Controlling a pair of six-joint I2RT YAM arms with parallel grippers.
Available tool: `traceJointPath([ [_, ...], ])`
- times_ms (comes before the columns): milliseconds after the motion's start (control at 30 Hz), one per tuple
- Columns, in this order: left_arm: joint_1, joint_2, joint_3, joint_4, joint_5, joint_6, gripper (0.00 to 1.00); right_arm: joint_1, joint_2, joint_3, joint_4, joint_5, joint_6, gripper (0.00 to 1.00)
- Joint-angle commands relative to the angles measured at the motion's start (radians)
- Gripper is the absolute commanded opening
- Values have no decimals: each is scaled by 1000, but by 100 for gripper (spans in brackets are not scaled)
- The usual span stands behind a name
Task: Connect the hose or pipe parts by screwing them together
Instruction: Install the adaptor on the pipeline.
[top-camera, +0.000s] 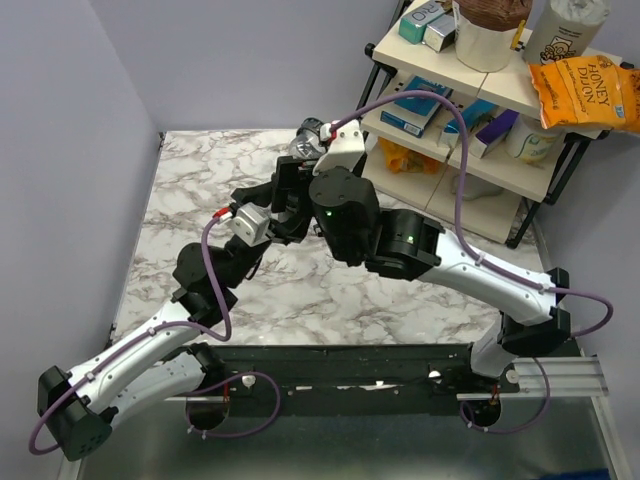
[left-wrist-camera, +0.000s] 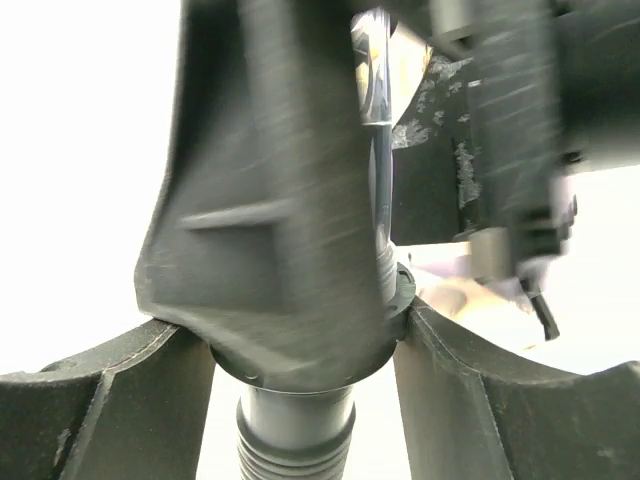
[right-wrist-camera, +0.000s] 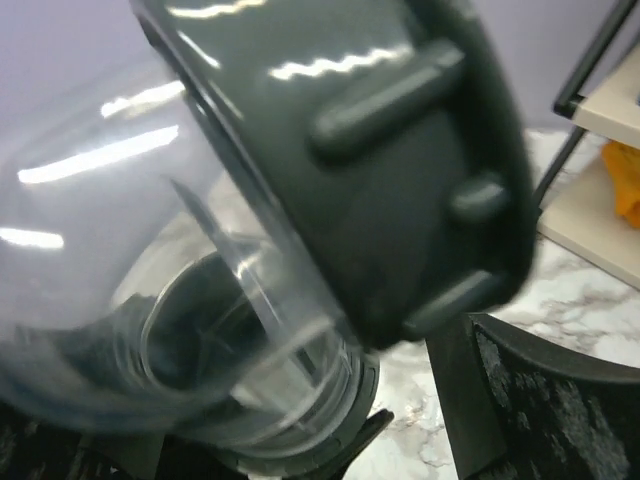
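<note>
In the left wrist view my left gripper (left-wrist-camera: 300, 340) is shut on the wide black collar (left-wrist-camera: 300, 350) on the clear fitting, whose threaded end runs down out of frame. Above it my black right gripper fills the view, blurred. The right wrist view shows the fitting's clear end piece (right-wrist-camera: 150, 250) and its black ribbed collar (right-wrist-camera: 400, 180). My right gripper (right-wrist-camera: 290, 400) is open around them, one finger (right-wrist-camera: 530, 400) standing just off the collar. From above, both grippers meet mid-table, with the grey end piece (top-camera: 308, 135) sticking out behind them.
A shelf rack (top-camera: 470, 120) with boxes and an orange snack bag (top-camera: 585, 90) stands at the back right. Purple cables (top-camera: 455, 170) loop over both arms. The marble table (top-camera: 200, 170) is bounded by walls at the left and back.
</note>
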Motion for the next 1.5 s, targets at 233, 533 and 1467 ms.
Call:
traceJointPath([
  [233, 11, -41, 79, 163, -10, 2, 0, 24, -190, -176, 48, -378, -121, 100],
  [533, 11, -58, 77, 132, -4, -11, 0, -123, -523, -575, 327, -904, -327, 100],
  [1467, 17, -55, 93, 14, 488, -312, 0, -681, -290, -567, 1253, -2252, 162, 100],
])
